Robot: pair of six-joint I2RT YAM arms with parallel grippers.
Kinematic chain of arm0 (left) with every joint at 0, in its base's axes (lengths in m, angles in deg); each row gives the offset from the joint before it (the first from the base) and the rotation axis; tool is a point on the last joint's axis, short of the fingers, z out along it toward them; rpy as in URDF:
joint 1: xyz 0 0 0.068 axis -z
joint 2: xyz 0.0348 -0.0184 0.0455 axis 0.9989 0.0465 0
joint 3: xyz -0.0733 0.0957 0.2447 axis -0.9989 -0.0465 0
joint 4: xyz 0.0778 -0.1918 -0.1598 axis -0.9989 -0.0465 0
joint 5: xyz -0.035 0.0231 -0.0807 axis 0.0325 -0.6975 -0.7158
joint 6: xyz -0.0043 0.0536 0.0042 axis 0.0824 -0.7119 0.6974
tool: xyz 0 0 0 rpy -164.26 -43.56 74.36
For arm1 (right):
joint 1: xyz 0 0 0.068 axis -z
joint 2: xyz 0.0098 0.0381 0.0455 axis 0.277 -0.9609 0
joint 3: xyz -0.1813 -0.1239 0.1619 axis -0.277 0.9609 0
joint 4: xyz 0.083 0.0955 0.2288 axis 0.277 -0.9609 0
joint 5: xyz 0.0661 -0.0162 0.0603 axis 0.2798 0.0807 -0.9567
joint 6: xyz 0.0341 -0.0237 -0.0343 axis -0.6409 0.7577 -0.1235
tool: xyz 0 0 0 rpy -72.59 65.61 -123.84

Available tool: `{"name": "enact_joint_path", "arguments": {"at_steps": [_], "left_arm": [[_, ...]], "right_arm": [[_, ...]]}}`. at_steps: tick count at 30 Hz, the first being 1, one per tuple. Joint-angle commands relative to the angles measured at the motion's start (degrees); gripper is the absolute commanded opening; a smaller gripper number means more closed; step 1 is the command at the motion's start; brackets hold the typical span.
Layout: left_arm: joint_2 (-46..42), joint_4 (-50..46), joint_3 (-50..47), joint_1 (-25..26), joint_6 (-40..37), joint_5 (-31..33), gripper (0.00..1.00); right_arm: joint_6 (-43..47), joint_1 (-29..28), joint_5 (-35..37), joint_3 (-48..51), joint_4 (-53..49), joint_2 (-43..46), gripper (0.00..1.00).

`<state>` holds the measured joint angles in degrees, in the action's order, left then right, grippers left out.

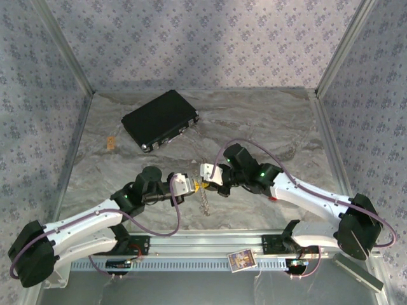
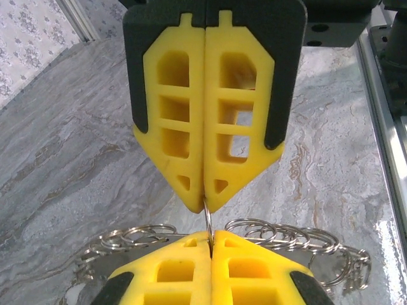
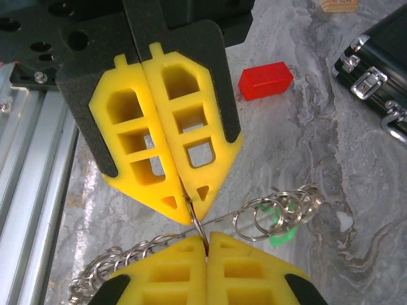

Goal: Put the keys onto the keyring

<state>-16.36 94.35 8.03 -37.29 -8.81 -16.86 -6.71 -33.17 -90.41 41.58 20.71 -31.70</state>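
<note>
Left fingers point(image 2: 200, 260) and right fingers point(image 3: 222, 251) pinch the keyring point(image 3: 196, 222) tip to tip, its loop edge-on between them; a green bit, maybe a key point(image 3: 280, 233), lies beyond the cluster of rings.

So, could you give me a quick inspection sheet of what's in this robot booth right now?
Surface: grey marbled tabletop, no spills seen.
Job's things: keyring with its chain of rings, pinched between both grippers; green bit under the rings, maybe a key.
Clutter: black case, red block, tan block.
Grippers: left gripper and right gripper tip to tip, both shut on the keyring.
Cables: purple cables loop along both arms.
Surroundings: patterned walls, metal frame posts.
</note>
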Motion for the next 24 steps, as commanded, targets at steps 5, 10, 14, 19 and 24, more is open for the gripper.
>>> {"name": "enact_joint_path", "arguments": {"at_steps": [5,10,14,19,24], "left_arm": [[0.7,4.5,-0.4,0.5,1.9,-0.1,0.07],[1.6,4.9,-0.4,0.5,2.6,0.3,0.15],[2.2,5.5,-0.4,0.5,2.8,0.2,0.15],[1.8,5.3,-0.4,0.5,2.4,0.3,0.04],[-0.3,4.7,-0.1,0.5,2.5,2.6,0.00]], "right_arm": [[-0.2,-0.5,-2.5,-0.8,0.3,-0.5,0.00],[-0.4,-0.8,-2.4,-0.9,1.0,-0.2,0.00],[-0.4,-1.0,-2.4,-0.9,1.2,-0.3,0.00],[-0.4,-1.0,-1.8,-0.8,1.1,-0.2,0.00],[-2.1,0.2,-0.3,0.1,2.2,2.1,0.19]]}}
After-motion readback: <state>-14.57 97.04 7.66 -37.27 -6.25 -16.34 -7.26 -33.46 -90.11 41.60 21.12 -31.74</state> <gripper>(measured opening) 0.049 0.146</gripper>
